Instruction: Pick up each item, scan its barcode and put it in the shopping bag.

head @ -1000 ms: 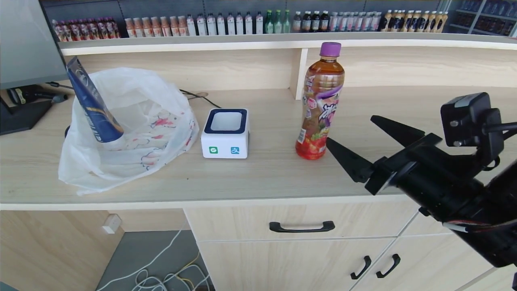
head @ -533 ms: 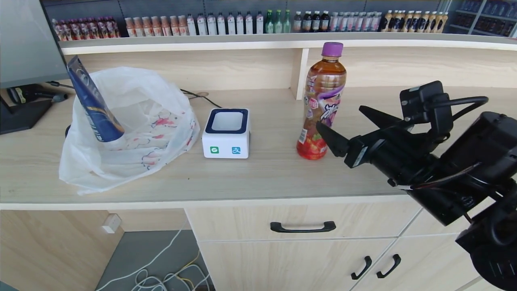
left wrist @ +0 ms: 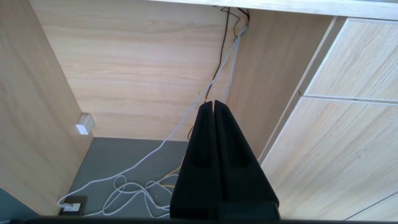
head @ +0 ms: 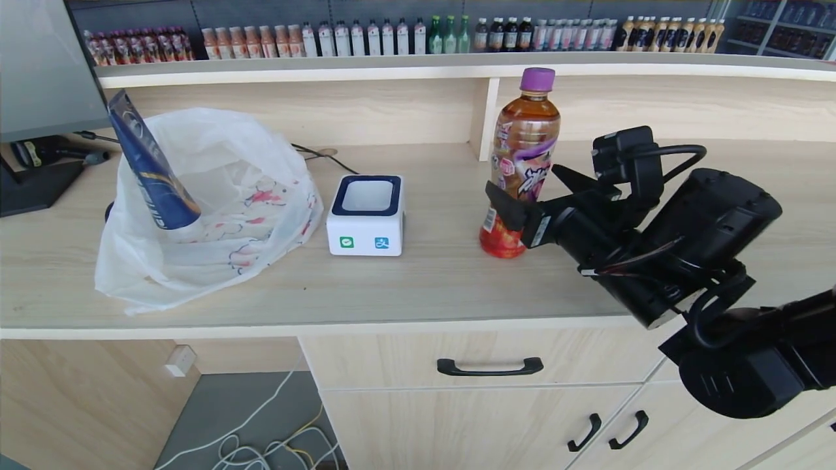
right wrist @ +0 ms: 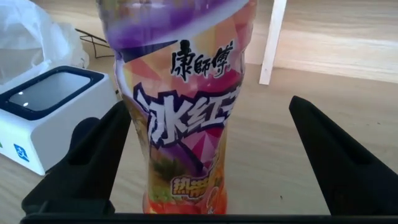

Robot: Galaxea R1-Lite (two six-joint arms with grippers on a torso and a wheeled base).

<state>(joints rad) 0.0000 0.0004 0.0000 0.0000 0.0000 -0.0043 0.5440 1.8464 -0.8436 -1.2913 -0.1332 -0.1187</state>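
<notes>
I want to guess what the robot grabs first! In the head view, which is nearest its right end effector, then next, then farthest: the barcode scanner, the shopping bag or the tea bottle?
1. Tea bottle: standing inside the open right end effector.
2. Barcode scanner: on the counter, left of the bottle.
3. Shopping bag: farthest, at the left end.

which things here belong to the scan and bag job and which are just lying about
Job: bottle, scanner, bag, tube already in the bag, right pincer open either side of the bottle.
Lying about: drinks on the back shelf, monitor, floor cables.
</notes>
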